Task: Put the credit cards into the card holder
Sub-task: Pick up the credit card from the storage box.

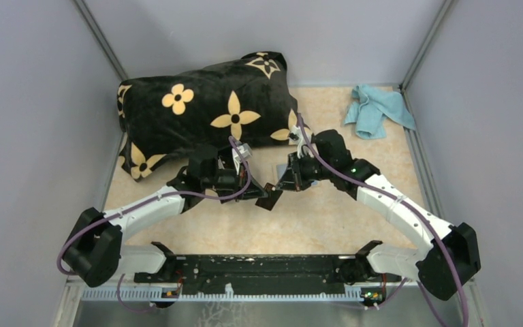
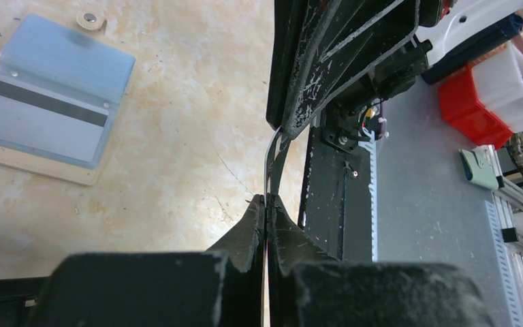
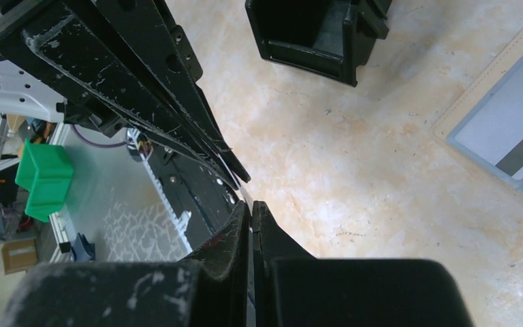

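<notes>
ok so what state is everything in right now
left gripper: shut on the held card
right gripper: shut on the same card, opposite edge
held card: off the table, pinched between both grippers
grey striped card: in the card holder, not held
card holder: on the table, open, not held
blue cloth: crumpled
pillow: lying at the back

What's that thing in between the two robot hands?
A thin dark card, it seems, pinched by the left gripper and the right gripper together. The top view shows it best.
</notes>
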Controlling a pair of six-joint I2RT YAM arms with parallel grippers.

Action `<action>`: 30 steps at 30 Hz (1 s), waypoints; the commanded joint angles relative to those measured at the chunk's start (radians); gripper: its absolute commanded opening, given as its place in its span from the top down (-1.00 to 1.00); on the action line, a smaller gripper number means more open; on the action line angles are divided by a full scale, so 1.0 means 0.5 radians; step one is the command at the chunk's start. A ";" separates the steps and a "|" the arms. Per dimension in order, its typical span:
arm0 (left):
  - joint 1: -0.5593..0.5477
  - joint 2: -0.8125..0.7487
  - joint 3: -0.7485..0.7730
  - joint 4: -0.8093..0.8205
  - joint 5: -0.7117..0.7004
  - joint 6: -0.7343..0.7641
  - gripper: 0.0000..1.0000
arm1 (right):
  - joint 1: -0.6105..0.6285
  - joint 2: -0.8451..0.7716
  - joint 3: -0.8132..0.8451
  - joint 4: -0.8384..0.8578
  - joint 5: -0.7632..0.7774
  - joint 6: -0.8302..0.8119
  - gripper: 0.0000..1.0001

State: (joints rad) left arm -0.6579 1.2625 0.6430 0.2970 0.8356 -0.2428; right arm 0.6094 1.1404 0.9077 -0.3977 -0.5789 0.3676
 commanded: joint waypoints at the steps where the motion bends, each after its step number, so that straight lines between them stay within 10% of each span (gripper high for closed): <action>1: 0.016 0.049 0.052 0.158 0.007 -0.066 1.00 | -0.044 -0.013 0.025 0.135 -0.059 0.003 0.81; 8: 0.007 0.150 0.048 0.220 -0.544 -0.303 1.00 | -0.068 -0.184 -0.052 0.123 0.715 -0.011 -0.13; 18: -0.227 0.676 0.339 0.336 -1.190 -0.764 1.00 | -0.086 0.034 -0.036 0.114 1.535 0.137 -0.05; 30: -0.252 1.032 0.643 0.187 -1.561 -1.194 1.00 | -0.331 0.337 -0.059 0.254 1.505 0.192 0.13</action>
State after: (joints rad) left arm -0.7830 1.7378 0.9024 0.4114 0.1219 -0.7609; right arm 0.4683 1.2888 0.8581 -0.3489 0.1566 0.4496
